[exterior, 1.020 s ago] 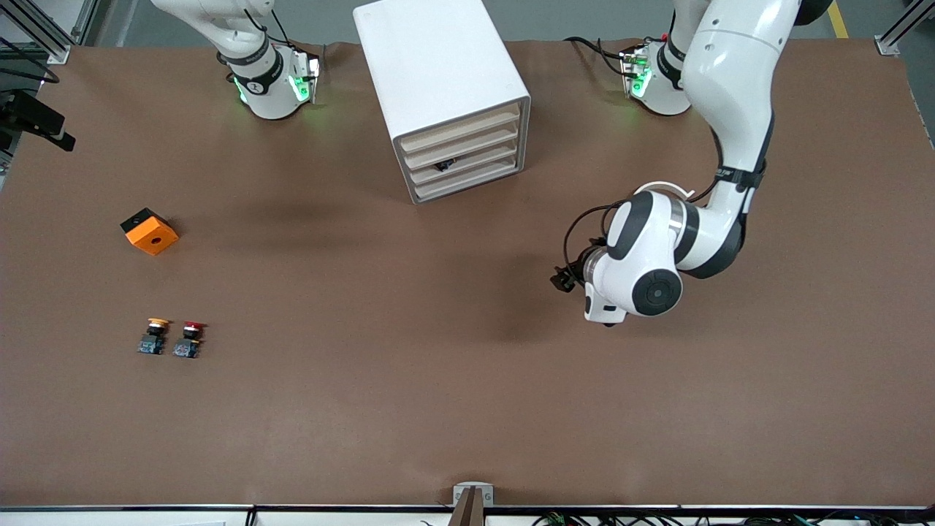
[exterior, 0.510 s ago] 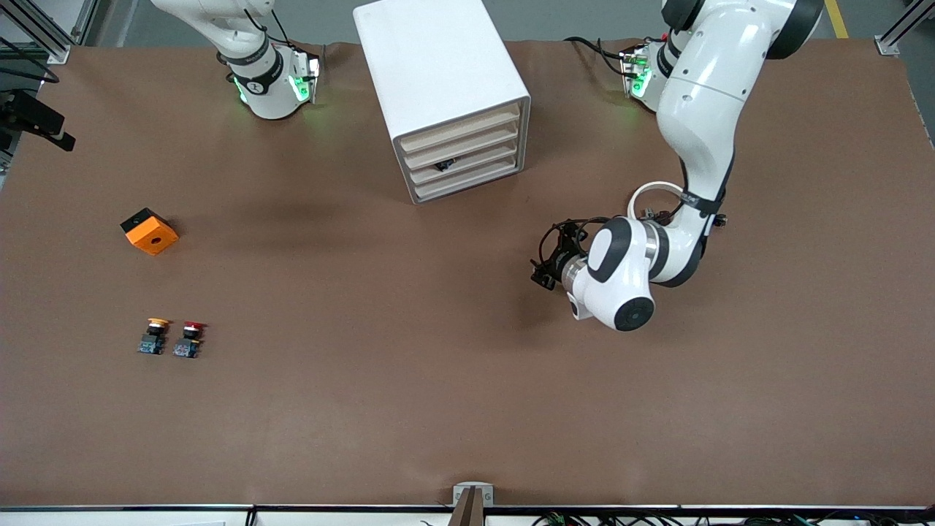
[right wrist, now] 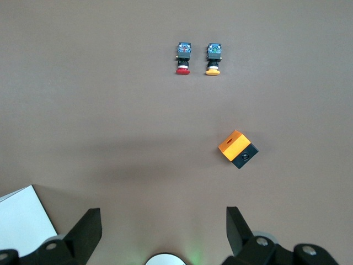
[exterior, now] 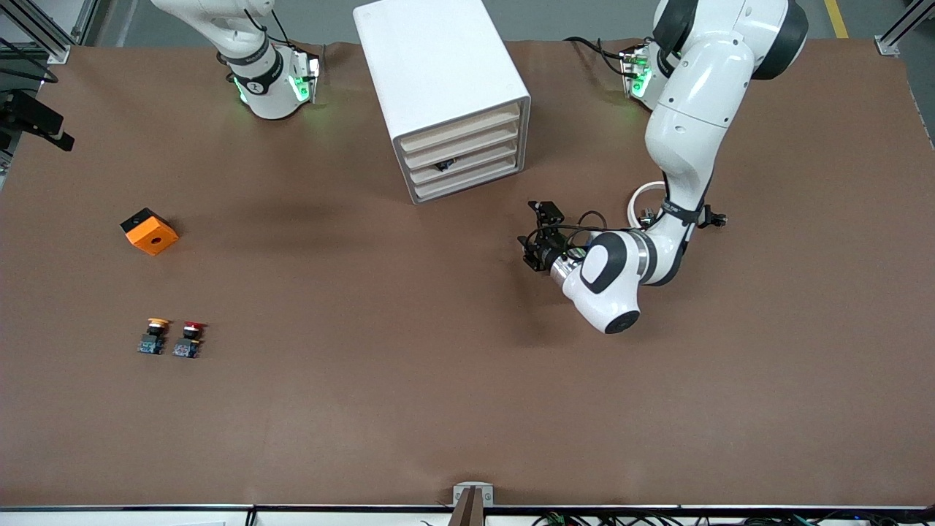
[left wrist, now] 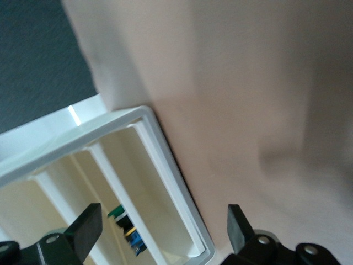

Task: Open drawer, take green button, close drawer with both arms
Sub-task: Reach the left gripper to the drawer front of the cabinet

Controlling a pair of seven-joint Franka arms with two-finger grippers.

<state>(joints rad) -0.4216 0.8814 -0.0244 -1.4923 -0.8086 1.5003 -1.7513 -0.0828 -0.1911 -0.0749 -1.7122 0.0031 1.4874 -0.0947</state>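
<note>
Brown desk (exterior: pixel 380 409) ahead: your left pincer (exterior: pixel 537 237) hangs wide open and empty near the cabinet (exterior: pixel 445 95); if misaligned, it could hook a neighbouring drawer (exterior: pixel 467 162). Right pincer (right wrist: pixel 160 234), equally open, waits.

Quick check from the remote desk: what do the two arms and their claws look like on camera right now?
Both arms are glossy white with black joint bands. The left arm carries black cables and a white cable loop near its wrist; its black left claw has two stubby fingers. The right arm shows green base lights; the right claw is black too.
</note>
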